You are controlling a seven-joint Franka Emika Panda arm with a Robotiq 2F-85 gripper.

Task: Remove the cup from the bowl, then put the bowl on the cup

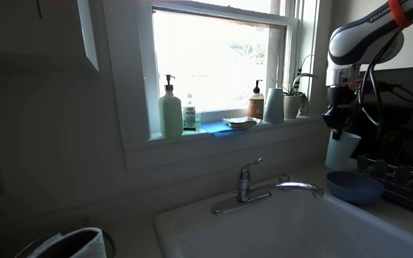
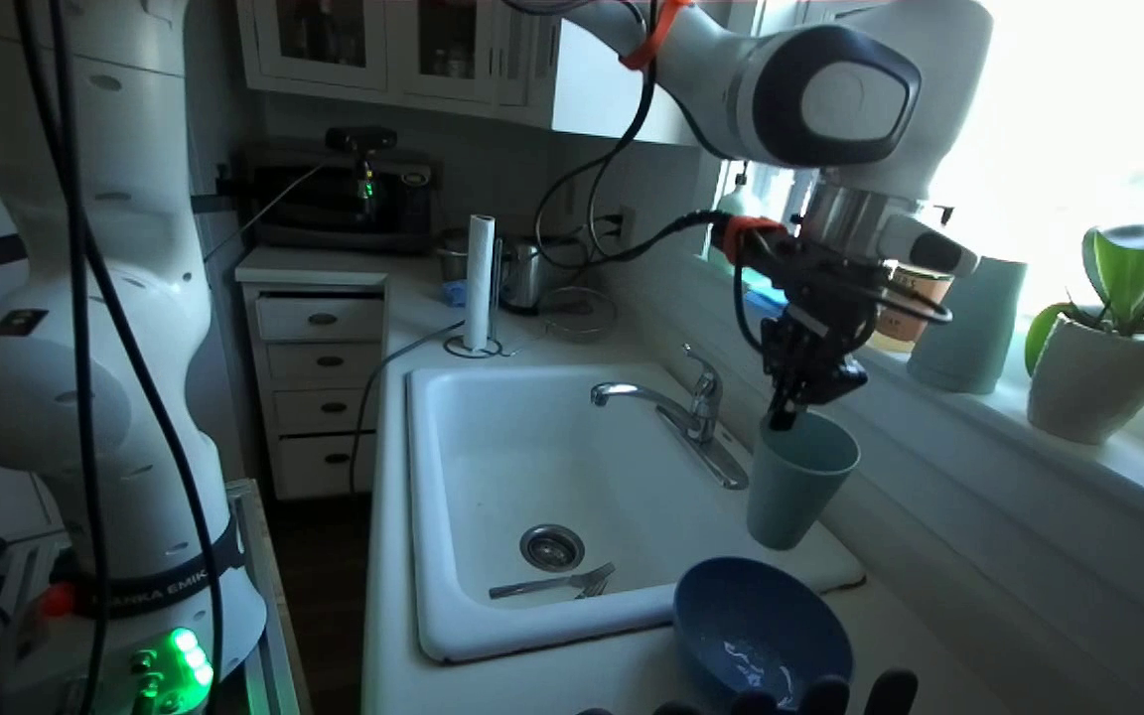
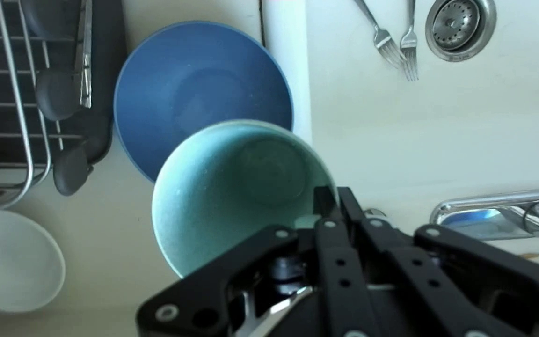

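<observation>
The Franka Emika Panda arm (image 2: 850, 119) reaches over the counter (image 3: 115, 243) and points its gripper (image 3: 337, 201) downward. The gripper's fingers (image 3: 323, 202) stand almost together, with the wall of the pale blue-green cup (image 2: 798, 487) pinched between them at the rim: one finger is inside the cup, its mate outside. The cup hangs from them in the air, tilted, mouth upward.

The blue bowl (image 3: 194, 70) sits upright on the counter, lower than the cup, between the wire dish rack (image 3: 56, 96) and the sink (image 2: 493, 457). In the wrist view the cup covers part of the bowl's edge; in both exterior views the cup's base shows just above the bowl's rim. Whether any of the cup is straight over the bowl cannot be told.

A bright sash window (image 1: 210, 64) is set in the wall behind the white sink, and glass-fronted cabinets (image 2: 400, 50) hang at the far end of the room. A chrome faucet (image 1: 243, 184) stands on the sink's ledge. On the windowsill (image 1: 192, 137) are a potted orchid (image 2: 1088, 387), a tall green pump bottle (image 1: 170, 114), a pale tapered tumbler (image 1: 274, 105) with its wide end down, and an amber soap dispenser (image 1: 256, 107). Two metal forks (image 3: 410, 44) lie in the sink, tines close together, near the drain strainer (image 3: 454, 23).
</observation>
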